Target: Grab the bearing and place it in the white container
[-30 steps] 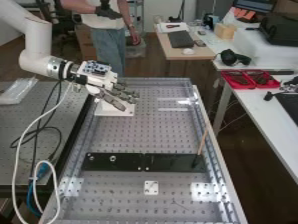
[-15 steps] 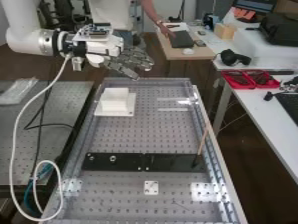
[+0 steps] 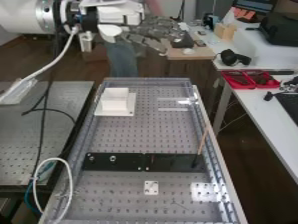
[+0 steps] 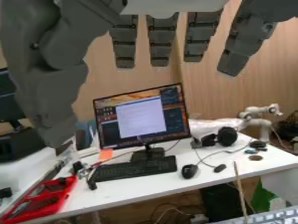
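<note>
In the high view, your dark grey mechanical hand [image 3: 156, 35] hangs released, fingers straight, with the boxy, matte white container [image 3: 115, 103] at its seven o'clock.

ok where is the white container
In the high view, the white container is on the left side of the perforated bench, toward its far end, on a white base plate beyond the black strip.

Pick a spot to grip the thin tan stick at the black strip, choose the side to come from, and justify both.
Pinch its upper shaft, coming in from the high view's left, over the black strip. The stick is slim and stands steeply, its lower end at the strip and its top free; the side rail would probably crowd an approach from the right.
</note>
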`<state>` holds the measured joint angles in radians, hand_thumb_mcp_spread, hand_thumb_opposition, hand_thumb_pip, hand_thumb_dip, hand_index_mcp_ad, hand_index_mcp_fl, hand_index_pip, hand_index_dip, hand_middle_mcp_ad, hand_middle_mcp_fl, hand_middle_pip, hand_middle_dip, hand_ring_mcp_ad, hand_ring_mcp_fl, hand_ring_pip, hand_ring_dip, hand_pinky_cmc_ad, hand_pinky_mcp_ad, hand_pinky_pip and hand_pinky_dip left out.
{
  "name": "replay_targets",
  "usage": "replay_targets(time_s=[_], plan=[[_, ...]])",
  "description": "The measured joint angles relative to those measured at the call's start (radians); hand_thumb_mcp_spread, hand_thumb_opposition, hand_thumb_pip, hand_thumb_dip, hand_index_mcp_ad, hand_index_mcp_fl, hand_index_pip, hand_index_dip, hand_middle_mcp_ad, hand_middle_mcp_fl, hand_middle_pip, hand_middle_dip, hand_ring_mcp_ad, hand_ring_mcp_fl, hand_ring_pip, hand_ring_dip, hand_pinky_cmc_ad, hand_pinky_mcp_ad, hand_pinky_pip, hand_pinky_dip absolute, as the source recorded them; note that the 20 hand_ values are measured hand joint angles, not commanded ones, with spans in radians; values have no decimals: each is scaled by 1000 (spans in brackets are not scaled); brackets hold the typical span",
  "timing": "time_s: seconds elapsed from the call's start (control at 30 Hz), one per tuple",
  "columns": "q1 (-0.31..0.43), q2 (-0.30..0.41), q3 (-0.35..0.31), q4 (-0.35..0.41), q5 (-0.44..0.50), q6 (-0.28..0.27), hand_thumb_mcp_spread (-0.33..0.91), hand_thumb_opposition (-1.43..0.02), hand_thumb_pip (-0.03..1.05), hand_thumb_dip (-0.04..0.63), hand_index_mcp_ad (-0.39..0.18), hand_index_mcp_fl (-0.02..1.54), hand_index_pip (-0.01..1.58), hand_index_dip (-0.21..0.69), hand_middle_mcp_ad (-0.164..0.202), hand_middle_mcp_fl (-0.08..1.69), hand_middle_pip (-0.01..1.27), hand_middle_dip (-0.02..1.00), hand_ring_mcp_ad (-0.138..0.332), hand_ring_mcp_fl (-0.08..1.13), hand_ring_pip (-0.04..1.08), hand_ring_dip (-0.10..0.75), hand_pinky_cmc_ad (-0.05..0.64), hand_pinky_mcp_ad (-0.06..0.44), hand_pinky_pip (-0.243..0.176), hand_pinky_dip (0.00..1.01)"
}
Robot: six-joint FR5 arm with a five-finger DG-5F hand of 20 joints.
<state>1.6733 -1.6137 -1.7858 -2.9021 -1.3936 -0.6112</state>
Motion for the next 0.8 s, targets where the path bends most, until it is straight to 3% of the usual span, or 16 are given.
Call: replay_targets(time_s=[0.53, 0.8], plan=[[-42, -7, 56, -65, -4, -34, 323, -730, 504, 222, -110, 91, 119, 265, 51, 2, 127, 202, 129, 0, 94, 79, 414, 281, -89, 297], [-40, 10, 60, -86, -22, -57, 305, -698, 454, 176, -106, 87, 103, 265, 51, 5, 127, 204, 129, 0, 98, 79, 414, 297, -89, 305]])
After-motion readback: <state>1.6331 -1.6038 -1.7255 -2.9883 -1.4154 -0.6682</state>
